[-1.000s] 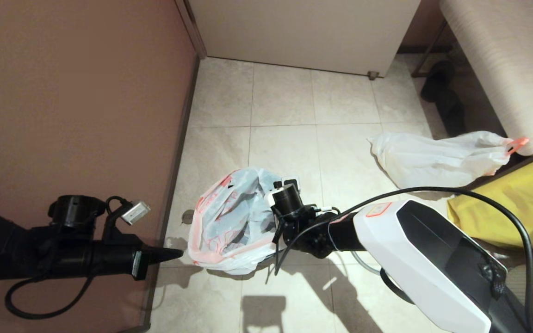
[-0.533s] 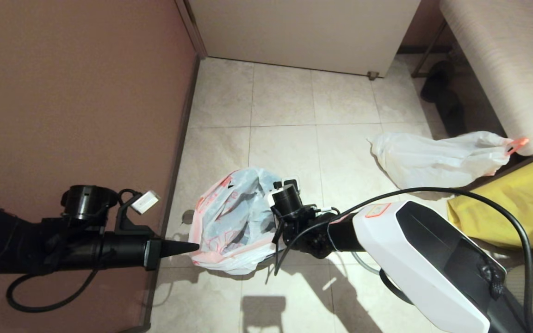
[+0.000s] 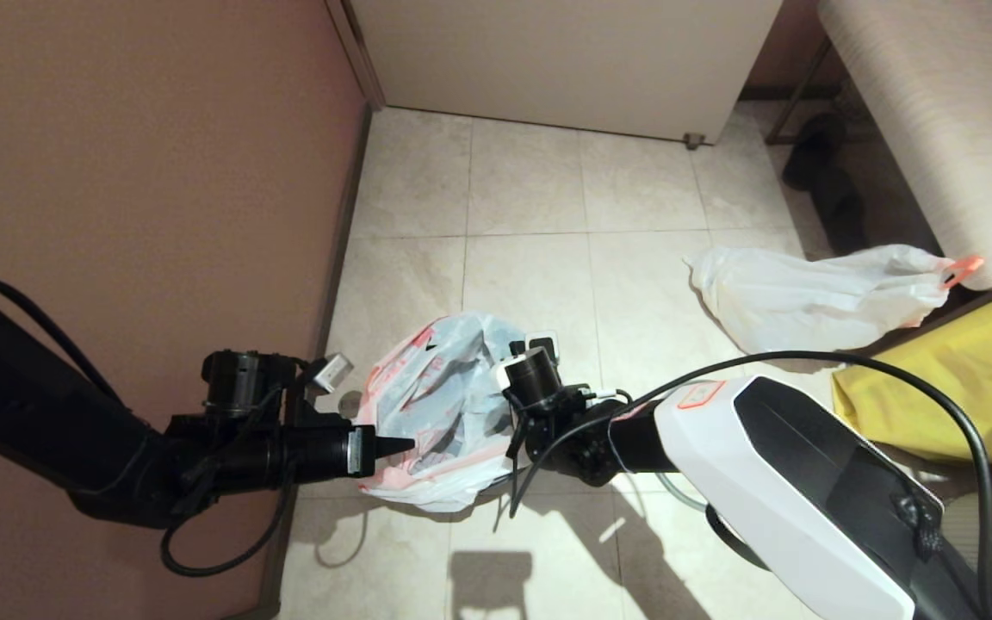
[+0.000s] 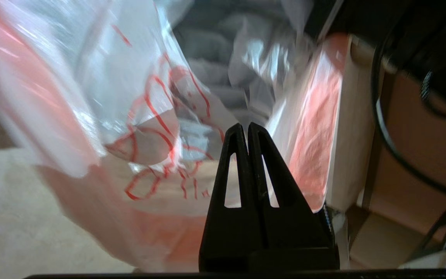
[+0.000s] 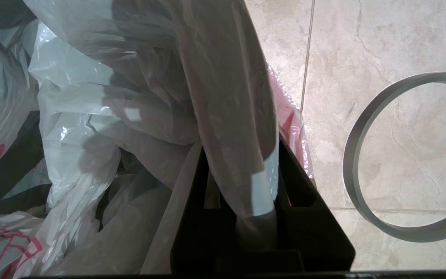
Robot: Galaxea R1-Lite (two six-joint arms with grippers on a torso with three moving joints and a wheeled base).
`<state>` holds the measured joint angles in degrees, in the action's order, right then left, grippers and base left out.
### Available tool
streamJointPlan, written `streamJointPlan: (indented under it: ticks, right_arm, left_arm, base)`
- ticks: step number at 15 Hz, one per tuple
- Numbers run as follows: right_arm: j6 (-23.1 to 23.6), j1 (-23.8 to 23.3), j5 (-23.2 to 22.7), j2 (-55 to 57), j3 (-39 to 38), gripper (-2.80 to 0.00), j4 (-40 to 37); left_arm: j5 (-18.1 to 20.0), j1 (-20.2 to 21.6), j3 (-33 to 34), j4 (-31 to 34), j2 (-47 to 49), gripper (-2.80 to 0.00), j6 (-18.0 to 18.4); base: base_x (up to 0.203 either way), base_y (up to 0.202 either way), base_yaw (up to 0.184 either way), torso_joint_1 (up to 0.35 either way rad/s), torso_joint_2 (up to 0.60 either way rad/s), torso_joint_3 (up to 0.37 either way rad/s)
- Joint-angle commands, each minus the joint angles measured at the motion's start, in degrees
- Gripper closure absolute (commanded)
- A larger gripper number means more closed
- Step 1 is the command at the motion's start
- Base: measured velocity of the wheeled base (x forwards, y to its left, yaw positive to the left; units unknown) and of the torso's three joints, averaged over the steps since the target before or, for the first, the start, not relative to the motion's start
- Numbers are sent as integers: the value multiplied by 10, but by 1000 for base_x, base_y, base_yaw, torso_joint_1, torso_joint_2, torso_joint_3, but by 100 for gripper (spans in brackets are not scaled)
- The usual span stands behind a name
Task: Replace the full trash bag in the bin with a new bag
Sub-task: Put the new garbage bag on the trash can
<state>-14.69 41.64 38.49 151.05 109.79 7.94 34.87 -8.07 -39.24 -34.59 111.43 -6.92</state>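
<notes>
Reaching rightward, the closed, empty left gripper (image 3: 399,446) is now meeting the new bag (image 3: 440,405); right gripper (image 5: 242,193) is clamping its edge, lining underway.

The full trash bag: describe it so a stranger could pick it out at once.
Start at the pale table on the right; on the tiled floor beside its near end lies the full trash bag, bulging. Unlike the new bag with orange-red print and the yellow bag, it is nearly plain white with an orange tab.
</notes>
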Motion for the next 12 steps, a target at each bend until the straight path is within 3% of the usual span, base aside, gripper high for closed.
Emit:
streamJointPlan:
  ticks: [1, 6, 9, 12]
  right_arm:
    - [-1, -1, 1, 5, -3, 0, 0]
    - [1, -11, 1, 15, 5, 0, 1]
    - [1, -13, 1, 15, 12, 0, 1]
    - [-1, -15, 1, 20, 13, 0, 1]
  left_arm:
    - [2, -2, 0, 17, 11, 0, 24]
    - [2, 8, 1, 164, 10, 0, 179]
    - [-1, 16, -5, 214, 25, 0, 233]
    - [-8, 28, -18, 216, 52, 0, 241]
  base:
    - [0, 0, 0, 0, 0, 0]
    - [0, 0, 0, 0, 0, 0]
    - [0, 0, 0, 0, 0, 0]
    - [0, 0, 0, 0, 0, 0]
